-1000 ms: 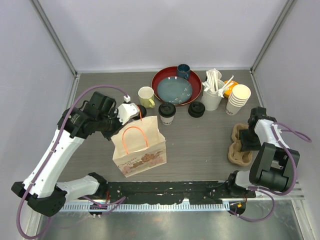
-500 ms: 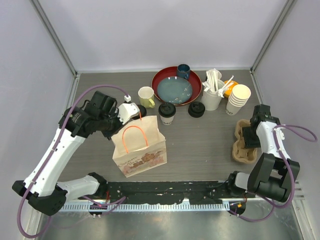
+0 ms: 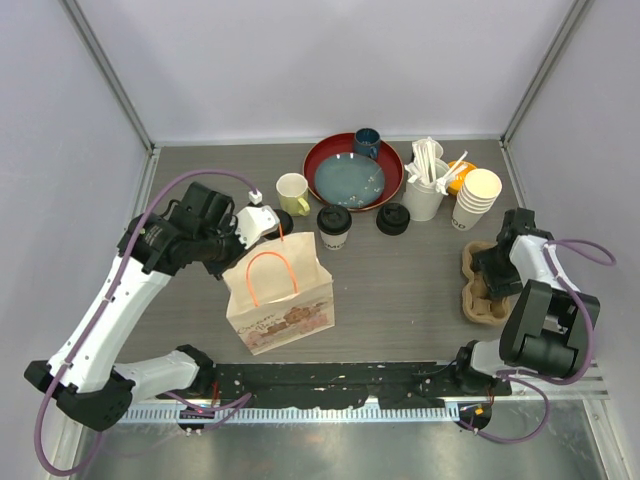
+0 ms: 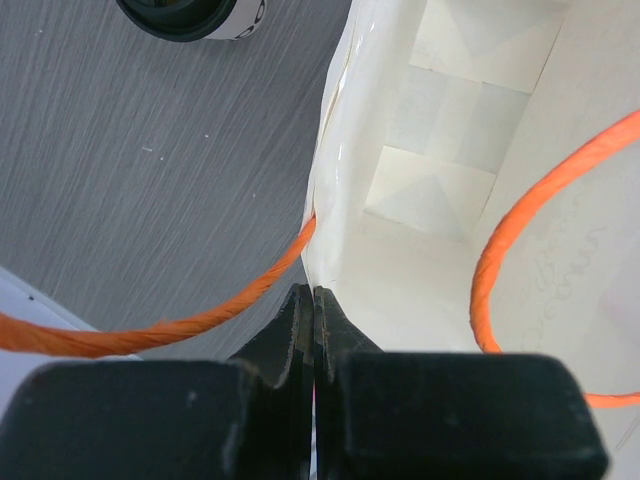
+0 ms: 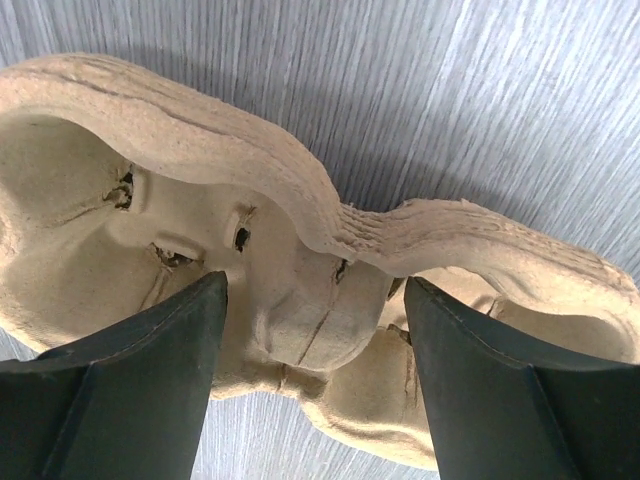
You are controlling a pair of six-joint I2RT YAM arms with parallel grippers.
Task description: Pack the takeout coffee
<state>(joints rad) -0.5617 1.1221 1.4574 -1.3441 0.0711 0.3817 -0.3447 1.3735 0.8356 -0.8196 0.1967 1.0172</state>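
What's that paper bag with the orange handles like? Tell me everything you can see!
The paper bag is light brown, with a small printed picture on its front and two thin orange string handles. It stands upright on the grey table with its mouth open. Inside it looks white and creased, and nothing shows in it. The left gripper is shut on its top edge.

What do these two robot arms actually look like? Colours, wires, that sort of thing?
Both the left arm and right arm have white shells with chunky black joints, and a thin purple cable loops loosely along each. The left gripper and right gripper end in two flat, matte black fingers that taper to blunt tips. No markings are readable.
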